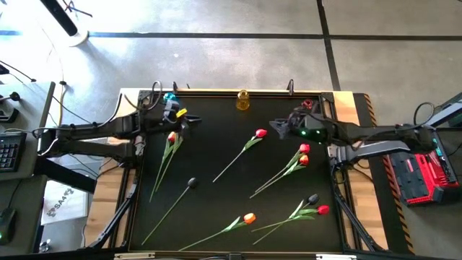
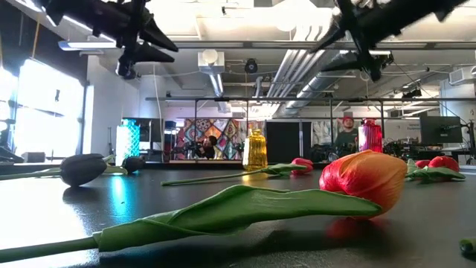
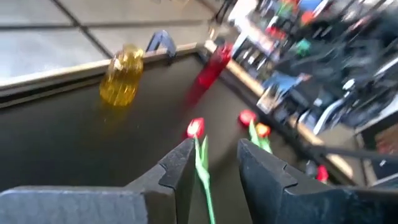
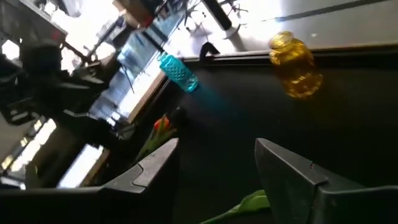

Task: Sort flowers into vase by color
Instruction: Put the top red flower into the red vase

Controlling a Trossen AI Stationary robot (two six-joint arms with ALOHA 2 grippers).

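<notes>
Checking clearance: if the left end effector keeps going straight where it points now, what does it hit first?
Likely the red tulip lying between the left end effector fingers, its stem running forward. Beyond it, bare black mat; the yellow vase sits off to one side. Depth unclear.

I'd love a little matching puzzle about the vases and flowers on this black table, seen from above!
Things:
1. yellow vase
2. blue vase
3. red vase
4. black tulip

Places:
A. far left corner
B. lying left of centre
C. middle of the far edge
D. far right, beside the right pincer

Pairs: 1-C, 2-A, 3-D, 4-B
</notes>
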